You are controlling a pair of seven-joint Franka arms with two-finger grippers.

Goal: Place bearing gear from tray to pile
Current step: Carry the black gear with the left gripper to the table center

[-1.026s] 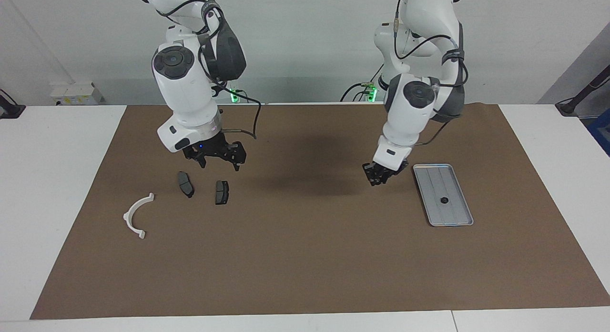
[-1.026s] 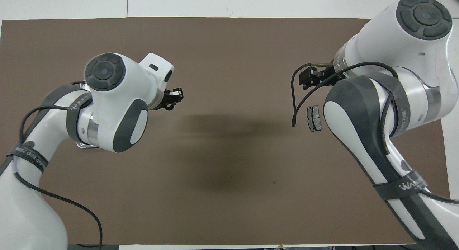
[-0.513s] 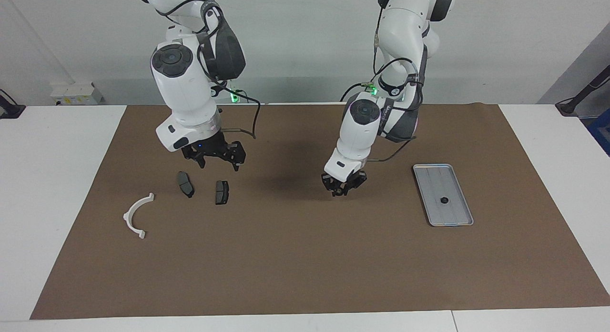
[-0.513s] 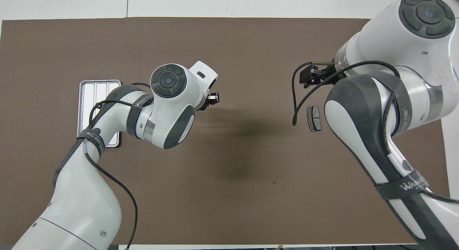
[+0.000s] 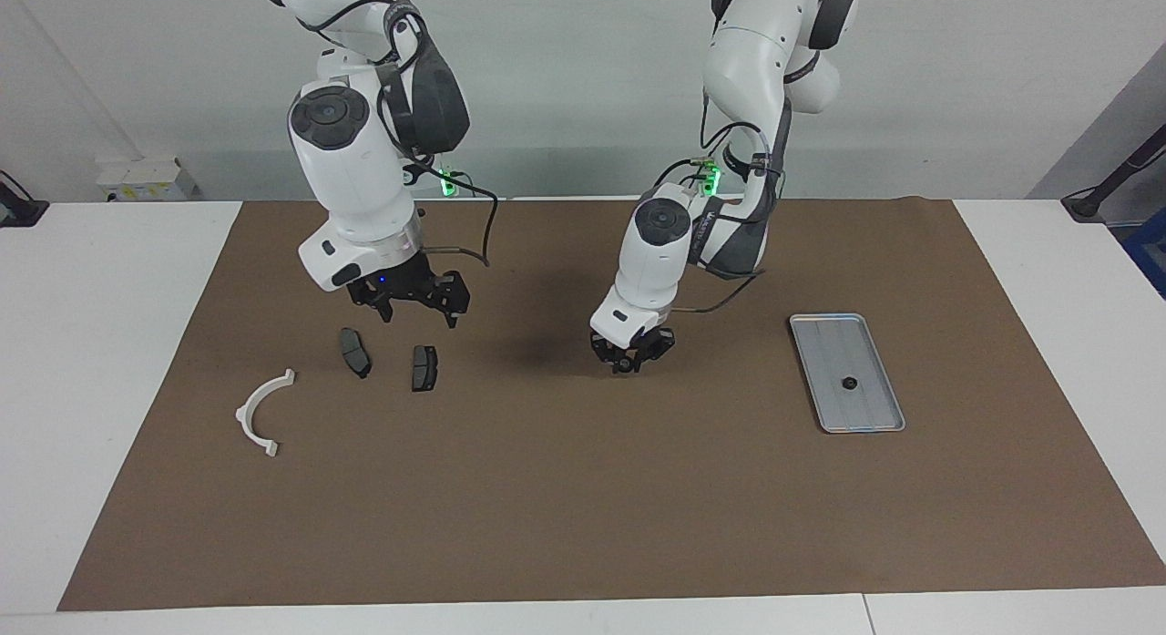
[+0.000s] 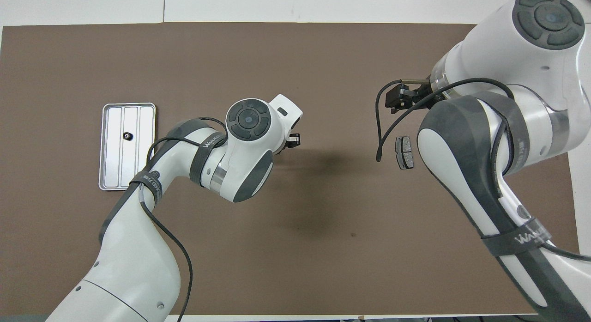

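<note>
Bracket (image 5: pixel 262 413) shows only facing; overhead, right arm probably hides it.

Facing and overhead — shared brown mat (image 5: pixel 583 489)

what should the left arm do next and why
Probably lower the left gripper here and open it to set down what it holds. It hangs low over bare mat between the tray and the brake pads and white bracket. What it carries I cannot tell; one small dark gear lies in the tray. The right gripper waits open above the pads.
</note>
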